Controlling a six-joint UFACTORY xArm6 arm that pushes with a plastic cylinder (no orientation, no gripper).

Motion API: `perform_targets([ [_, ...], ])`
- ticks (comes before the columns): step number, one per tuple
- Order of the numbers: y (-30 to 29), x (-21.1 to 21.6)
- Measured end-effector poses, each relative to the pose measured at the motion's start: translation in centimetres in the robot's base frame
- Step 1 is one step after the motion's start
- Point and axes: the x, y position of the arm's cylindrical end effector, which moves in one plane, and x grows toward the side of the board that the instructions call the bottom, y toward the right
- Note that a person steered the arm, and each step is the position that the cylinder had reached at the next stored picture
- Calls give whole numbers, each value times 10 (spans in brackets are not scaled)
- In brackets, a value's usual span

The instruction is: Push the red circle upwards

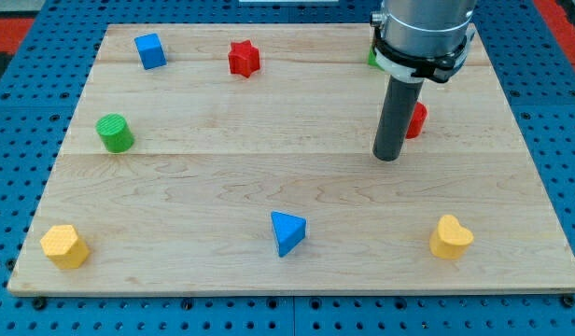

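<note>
The red circle [417, 120] lies at the view's right on the wooden board [222, 187], mostly hidden behind my dark rod. Only its right edge shows. My tip [387, 157] rests on the board just below and to the left of the red circle, close to it or touching; I cannot tell which.
A red star [243, 59] and a blue cube [150, 50] lie at the top. A green cylinder [114, 133] is at the left. A yellow hexagon [64, 246], blue triangle [287, 232] and yellow heart [451, 237] lie along the bottom. A green block [372, 58] peeks out behind the arm.
</note>
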Motion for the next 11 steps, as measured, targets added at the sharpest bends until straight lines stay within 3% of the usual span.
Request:
perform_targets([
  [7,16,-14],
  [8,27,-65],
  [9,40,-56],
  [10,106,-58],
  [11,128,-117],
])
